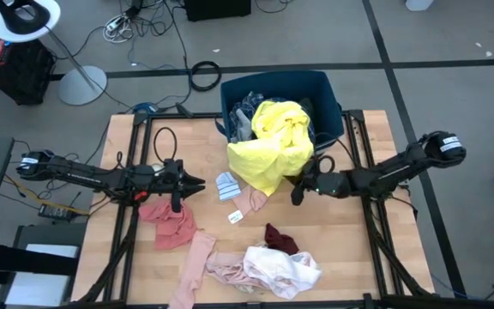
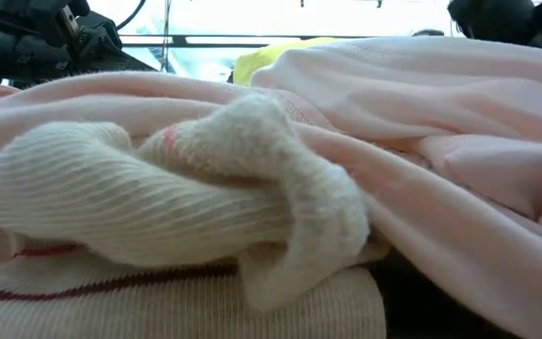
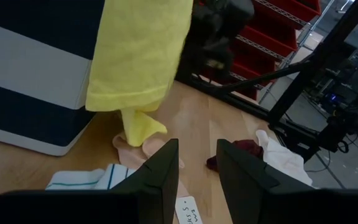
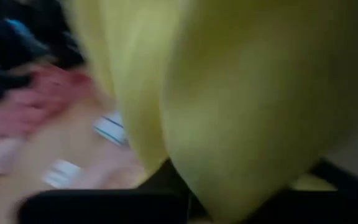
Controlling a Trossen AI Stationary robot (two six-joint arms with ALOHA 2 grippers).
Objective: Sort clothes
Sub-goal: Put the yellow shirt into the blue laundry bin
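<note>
a wooden surface stands on grey floor, a navy bin at its far edge. from above, a yellow garment spills over the bin's front wall onto the surface; the right tool sits at its hanging edge, and i cannot tell whether it has gripped the cloth. its wrist view is filled mostly with yellow. the left tool, fingers narrowly apart and empty, hovers above a salmon garment. the low view shows just pale pink fabric and a white sock.
</note>
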